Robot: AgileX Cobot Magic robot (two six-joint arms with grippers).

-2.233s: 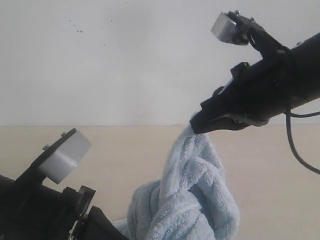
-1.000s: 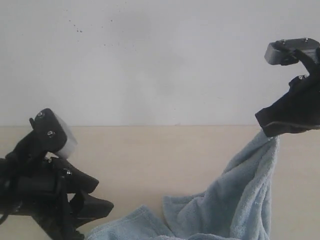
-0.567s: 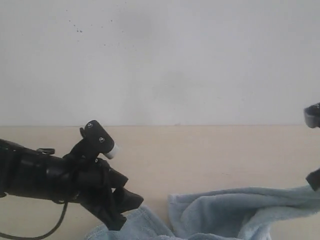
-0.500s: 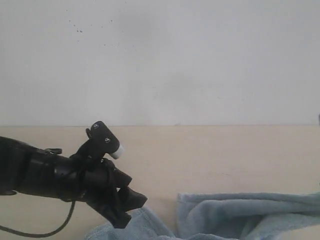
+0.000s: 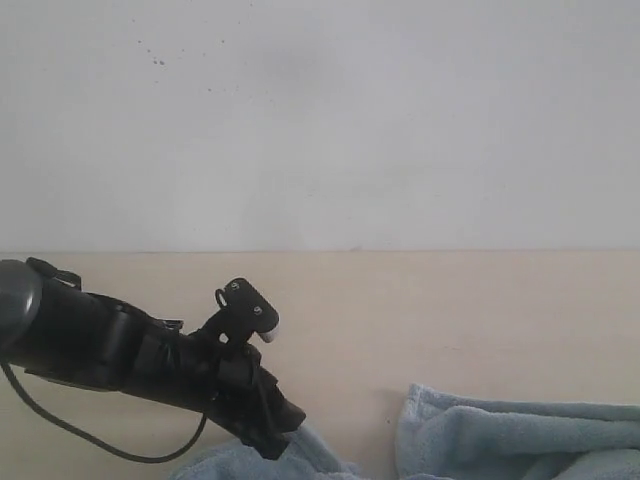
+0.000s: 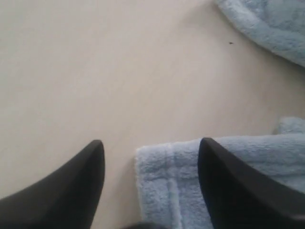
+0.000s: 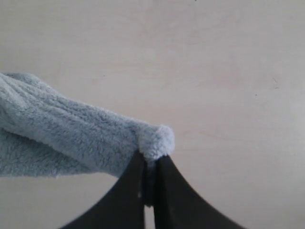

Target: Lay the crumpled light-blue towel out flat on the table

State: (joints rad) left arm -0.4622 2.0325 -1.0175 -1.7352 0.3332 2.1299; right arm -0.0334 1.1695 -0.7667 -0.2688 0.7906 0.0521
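Ext. view: the pale light-blue fluffy terry-cloth towel (image 5: 500, 440) lies low on the wide, plain beige table (image 5: 450, 310). It's bunched at 5 o'clock of the frame, w/ a 2nd patch at 6-7 o'clock. The left gripper (image 5: 272, 438) points down onto that patch, its arm coming in from 8 o'clock. Right gripper is out of shot here.

Left wrist view: the 2 black fingers (image 6: 71, 191) stand wide apart, gripping nothing. A hemmed towel corner lies flat on the table in the gap and runs under 1 finger. More towel lies apart, beyond bare table.

Right wrist view: the right gripper (image 7: 151, 164) is pinched tight on a rolled towel edge. The fabric trails off to 1 side, well above the table.

Step in hand, as I judge it: left grab of that corner. To do it well, centre the gap over the hem and go down till the tips meet the table. Close on the hem itself, not the fluffy middle. Then draw away from the right pinch, low and even, so the cloth tautens w/o slipping.
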